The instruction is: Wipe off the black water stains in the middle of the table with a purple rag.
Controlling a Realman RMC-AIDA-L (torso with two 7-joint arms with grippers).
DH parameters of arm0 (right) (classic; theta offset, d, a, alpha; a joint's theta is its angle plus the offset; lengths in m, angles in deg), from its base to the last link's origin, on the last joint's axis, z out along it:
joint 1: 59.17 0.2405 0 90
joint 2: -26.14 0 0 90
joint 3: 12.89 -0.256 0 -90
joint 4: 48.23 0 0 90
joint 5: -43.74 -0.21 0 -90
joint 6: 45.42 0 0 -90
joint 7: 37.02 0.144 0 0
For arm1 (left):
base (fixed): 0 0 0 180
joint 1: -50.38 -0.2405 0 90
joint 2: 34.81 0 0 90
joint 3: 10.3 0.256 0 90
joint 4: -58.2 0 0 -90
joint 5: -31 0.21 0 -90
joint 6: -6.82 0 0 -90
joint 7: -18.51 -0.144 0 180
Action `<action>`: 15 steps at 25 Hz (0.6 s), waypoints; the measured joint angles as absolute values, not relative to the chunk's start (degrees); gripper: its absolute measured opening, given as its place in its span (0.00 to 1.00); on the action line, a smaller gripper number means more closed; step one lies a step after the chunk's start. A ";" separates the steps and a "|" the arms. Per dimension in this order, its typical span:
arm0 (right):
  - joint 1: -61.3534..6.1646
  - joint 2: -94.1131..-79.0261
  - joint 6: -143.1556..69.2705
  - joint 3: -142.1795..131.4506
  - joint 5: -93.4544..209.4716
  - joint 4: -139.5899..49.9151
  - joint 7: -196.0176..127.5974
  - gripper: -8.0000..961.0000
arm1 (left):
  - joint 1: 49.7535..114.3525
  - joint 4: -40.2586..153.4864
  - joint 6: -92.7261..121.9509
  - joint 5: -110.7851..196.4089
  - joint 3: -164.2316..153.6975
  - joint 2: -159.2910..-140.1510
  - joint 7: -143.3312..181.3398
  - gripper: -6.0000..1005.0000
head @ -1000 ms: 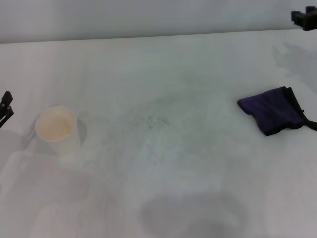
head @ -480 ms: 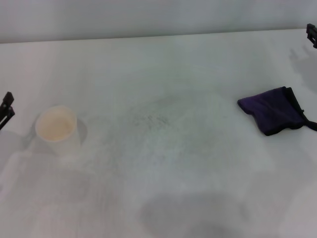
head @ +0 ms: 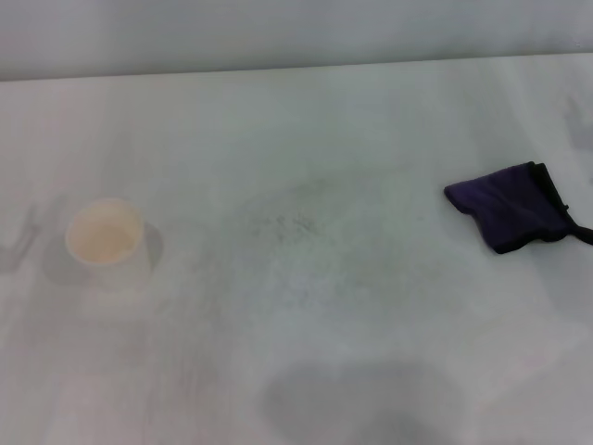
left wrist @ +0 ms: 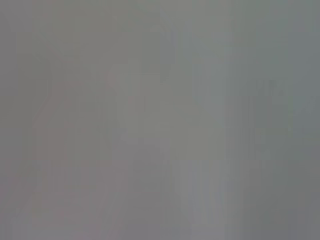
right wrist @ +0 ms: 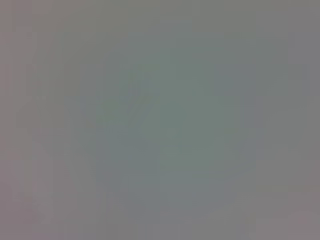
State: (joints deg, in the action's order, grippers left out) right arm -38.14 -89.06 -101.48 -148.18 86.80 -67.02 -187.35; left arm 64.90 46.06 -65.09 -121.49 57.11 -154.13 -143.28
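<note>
Lying untouched: purple rag (head: 512, 206); wrist views blank.

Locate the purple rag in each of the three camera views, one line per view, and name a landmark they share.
Head view: the purple rag lies flat at the right side of the table, apart from the white paper cup at the left.
Left wrist view: not in it; only a featureless grey field shows.
Right wrist view: not in it; likewise a featureless grey field.
Shared landmark: none can be picked out; the wrist views show nothing recognisable.

Plain pale wall (head: 278, 32), soft light
</note>
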 joint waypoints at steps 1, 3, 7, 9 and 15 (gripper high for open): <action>-38.19 -89.08 -102.39 -148.49 85.31 -66.40 -188.68 0.40 | 64.99 46.19 -65.09 -122.25 57.10 -154.19 -143.26 0.88; -38.28 -89.10 -103.47 -148.73 83.35 -65.71 -190.74 0.40 | 65.27 46.73 -65.12 -124.14 57.10 -154.28 -143.24 0.88; -38.34 -88.96 -103.42 -148.84 82.98 -65.70 -193.20 0.40 | 66.49 49.09 -64.91 -129.39 57.10 -154.30 -143.23 0.88; -38.34 -88.90 -103.43 -148.92 82.82 -65.76 -194.45 0.40 | 67.47 50.49 -64.84 -131.10 57.12 -154.29 -143.24 0.88; -38.34 -89.08 -103.63 -149.00 82.45 -65.64 -199.02 0.40 | 69.00 50.94 -65.10 -131.89 57.37 -154.42 -143.23 0.88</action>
State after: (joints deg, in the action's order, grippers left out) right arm -38.34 -89.08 -103.63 -149.00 82.45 -65.64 -199.02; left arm 69.00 50.94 -65.10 -131.89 57.37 -154.42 -143.23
